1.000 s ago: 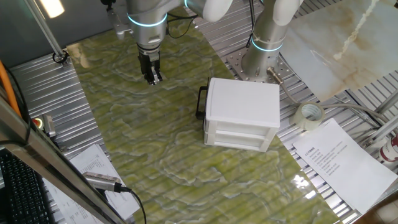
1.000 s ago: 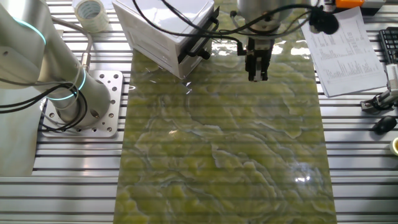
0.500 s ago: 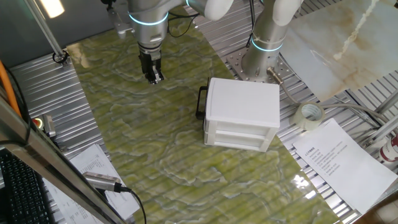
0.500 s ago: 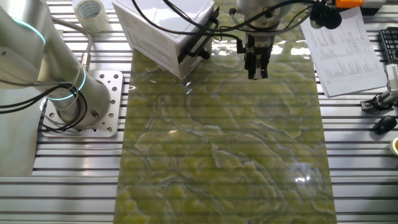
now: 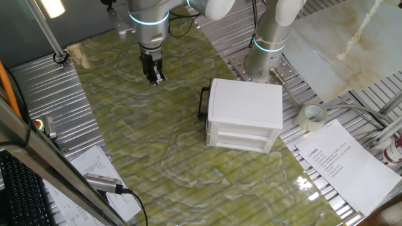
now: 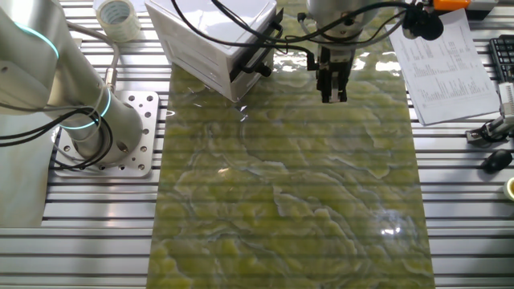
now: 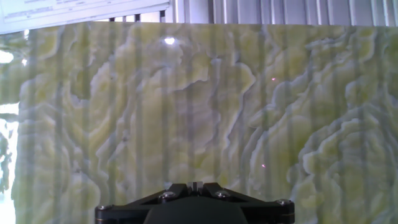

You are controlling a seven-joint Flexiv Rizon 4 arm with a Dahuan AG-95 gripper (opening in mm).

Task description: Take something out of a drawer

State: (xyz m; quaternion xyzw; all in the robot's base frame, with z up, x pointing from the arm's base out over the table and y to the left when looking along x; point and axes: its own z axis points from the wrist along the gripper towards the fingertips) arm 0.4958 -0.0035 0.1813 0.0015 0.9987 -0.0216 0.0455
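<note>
A ribbed metal table (image 5: pixel 44 88) carries a green marbled mat (image 5: pixel 157 138). On the mat stands a white cabinet (image 5: pixel 245 113), its black handle (image 5: pixel 203 103) facing the open mat. Off the mat, just beside the cabinet, lies a tape roll (image 5: pixel 313 116); near that, a printed sheet (image 5: pixel 345 160). The arm's base plate (image 6: pixel 120 136) is bolted to the table beside the mat.

Green marbled mat (image 5: pixel 157 138), tape roll (image 5: pixel 313 115), printed sheet (image 5: pixel 345 160)
</note>
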